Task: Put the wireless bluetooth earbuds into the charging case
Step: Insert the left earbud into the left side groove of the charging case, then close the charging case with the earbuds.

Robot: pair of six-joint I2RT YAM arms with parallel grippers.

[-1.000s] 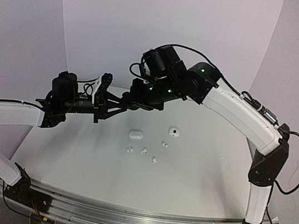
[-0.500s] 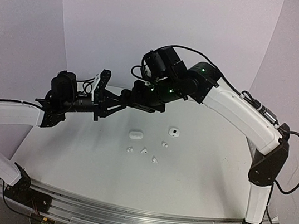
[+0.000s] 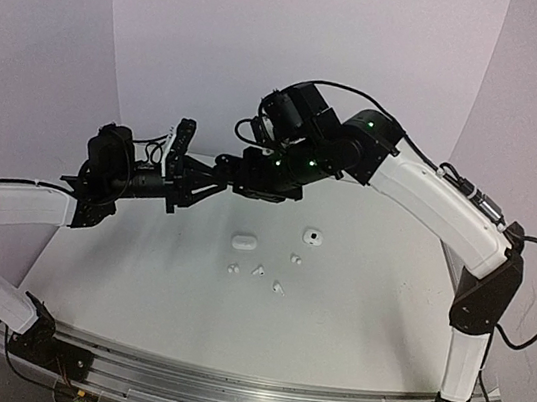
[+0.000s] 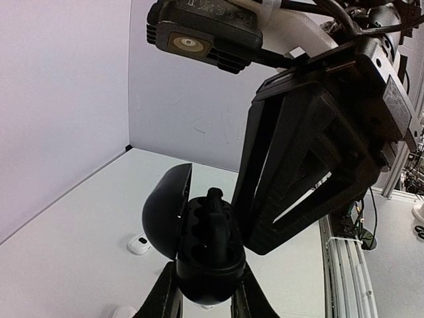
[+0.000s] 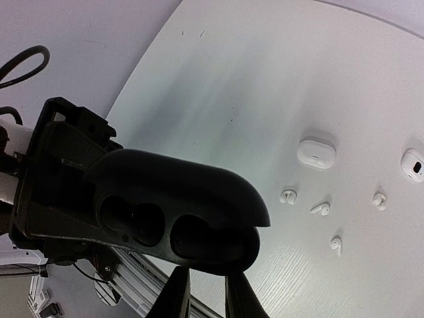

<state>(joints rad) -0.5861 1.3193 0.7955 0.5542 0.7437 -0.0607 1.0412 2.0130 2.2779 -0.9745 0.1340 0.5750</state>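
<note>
My left gripper [image 3: 189, 179] is shut on an open black charging case [image 4: 199, 265], held high above the table with its lid swung open. A black earbud [image 4: 215, 205] stands in the case mouth. My right gripper [image 3: 240, 170] is right against the case, its fingers [image 5: 180, 291] part open at the case rim [image 5: 199, 255] and holding nothing. Several white earbuds [image 3: 259, 270] lie loose on the table, and they also show in the right wrist view [image 5: 320, 209]. The second black earbud is not in view.
Two closed white cases [image 3: 245, 242] [image 3: 313, 237] lie on the white table behind the loose buds; they also show in the right wrist view [image 5: 316, 152] [image 5: 414, 164]. One white case [image 4: 139, 245] shows below the black case. Purple walls stand close behind and to the left.
My right gripper has moved a little right. My left gripper has lifted slightly with the case. The buds on the table have not moved.
</note>
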